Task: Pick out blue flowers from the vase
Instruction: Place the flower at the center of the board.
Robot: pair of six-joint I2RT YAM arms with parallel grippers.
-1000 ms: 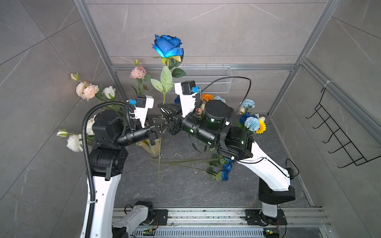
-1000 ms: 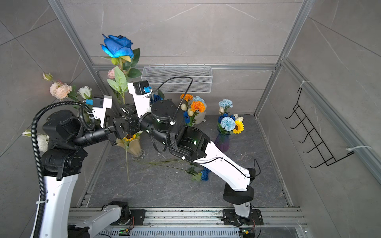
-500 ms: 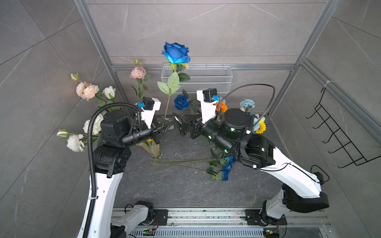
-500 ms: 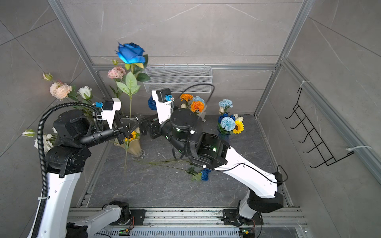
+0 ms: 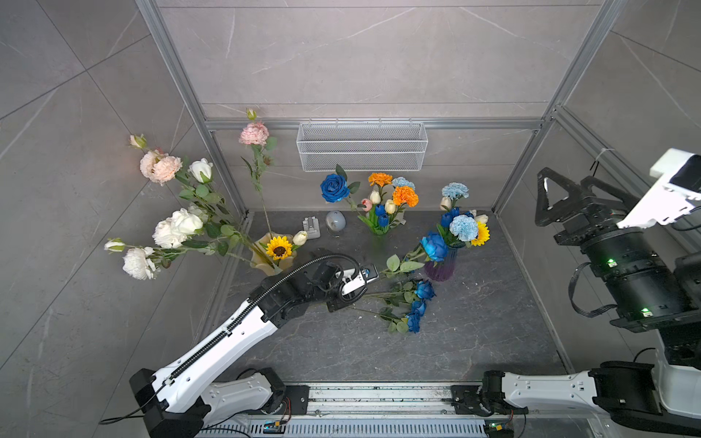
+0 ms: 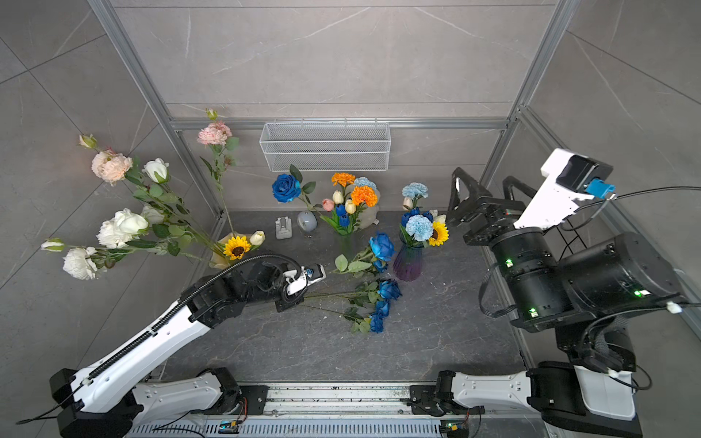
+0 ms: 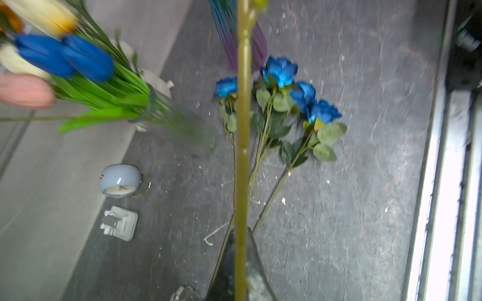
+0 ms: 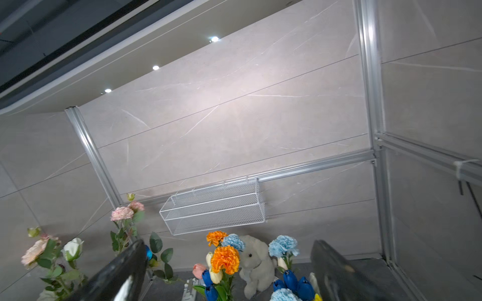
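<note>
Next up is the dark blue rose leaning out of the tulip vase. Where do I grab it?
Grip the dark blue rose on its bare stem, between its leaves and the tulips. Probably best to come from the front with jaws across it, since the stem leans clear of the bunch there.

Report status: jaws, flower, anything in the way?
Left gripper jaws shut on blue rose stem, well above table. Right gripper jaws open, empty, raised off to the side. Rose pile under stem; purple vase close beside bloom.
</note>
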